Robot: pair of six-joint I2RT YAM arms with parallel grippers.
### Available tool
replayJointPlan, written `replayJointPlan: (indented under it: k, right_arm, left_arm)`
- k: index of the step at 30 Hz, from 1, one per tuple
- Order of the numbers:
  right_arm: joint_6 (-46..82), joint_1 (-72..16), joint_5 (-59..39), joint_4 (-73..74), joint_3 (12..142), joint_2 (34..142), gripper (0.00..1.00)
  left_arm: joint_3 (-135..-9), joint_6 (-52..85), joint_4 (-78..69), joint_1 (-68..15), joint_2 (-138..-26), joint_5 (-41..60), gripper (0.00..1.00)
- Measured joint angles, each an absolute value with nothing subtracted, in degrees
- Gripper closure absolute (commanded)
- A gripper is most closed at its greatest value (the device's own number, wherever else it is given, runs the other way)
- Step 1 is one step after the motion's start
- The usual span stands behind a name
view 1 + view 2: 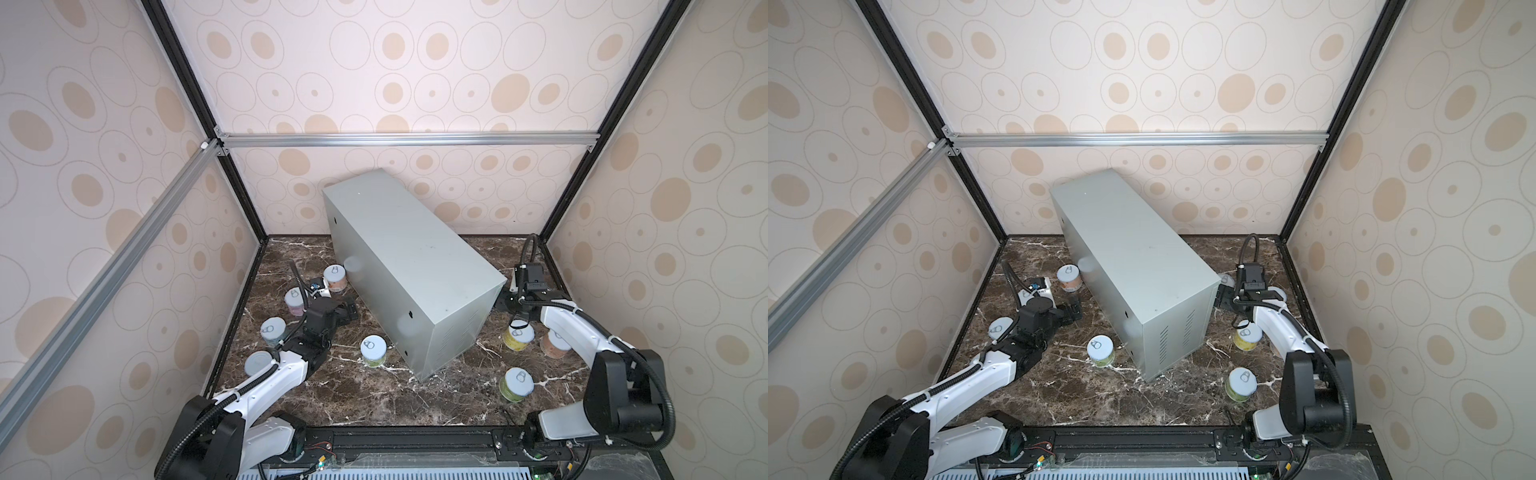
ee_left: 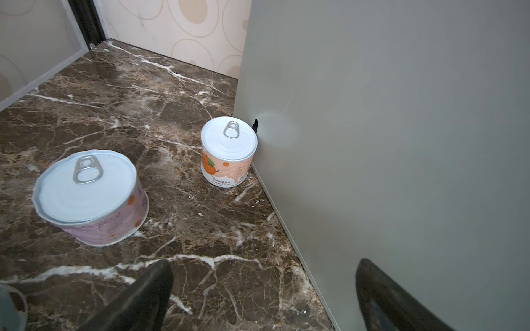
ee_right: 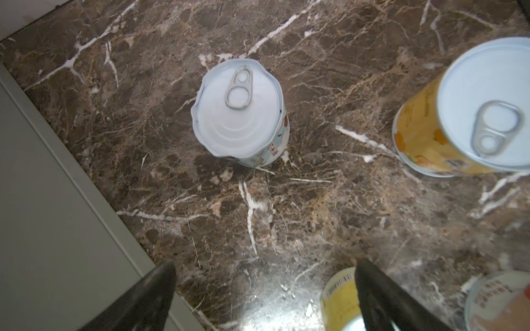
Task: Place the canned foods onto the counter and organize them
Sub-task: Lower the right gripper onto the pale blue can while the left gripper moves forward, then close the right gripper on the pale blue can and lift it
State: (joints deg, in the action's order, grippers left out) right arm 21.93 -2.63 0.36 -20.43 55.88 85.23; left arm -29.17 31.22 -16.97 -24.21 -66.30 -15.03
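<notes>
Left wrist view: the left tool (image 2: 262,266) gapes wide, empty, beside the oblong light-grey metal box (image 2: 401,143); an orange-labelled pull-tab tin (image 2: 228,152) stands against its wall. The right tool (image 3: 265,265), equally wide and empty, hangs near a dented teal-labelled tin (image 3: 241,114) on the dark brown marble worktop (image 3: 315,200).

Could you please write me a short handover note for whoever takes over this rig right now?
Left gripper: open, empty, low beside the counter, facing the orange can by its wall; pink can nearby.
Right gripper: open, empty, over the marble surface, facing a teal can with a dented rim; yellow can beside it.
Done: nothing; no can is on the counter.
Left: lift the canned foods, standing on the marble around the counter, onto its top and arrange them.
</notes>
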Motion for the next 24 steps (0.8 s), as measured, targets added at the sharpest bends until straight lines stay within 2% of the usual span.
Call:
replayJointPlan:
  k: [12,24]
  right_arm:
    - [21.6,-2.5,-0.2,-20.1,69.1,102.4,0.01]
    - [21.6,-2.9,1.8,-22.1,77.0,111.6,0.01]
  left_arm:
    - [-25.9,31.0,-25.7,-24.9,-73.3,-16.8,0.01]
    - [-23.7,31.1,-31.8,-24.9,-74.4,-15.5,0.01]
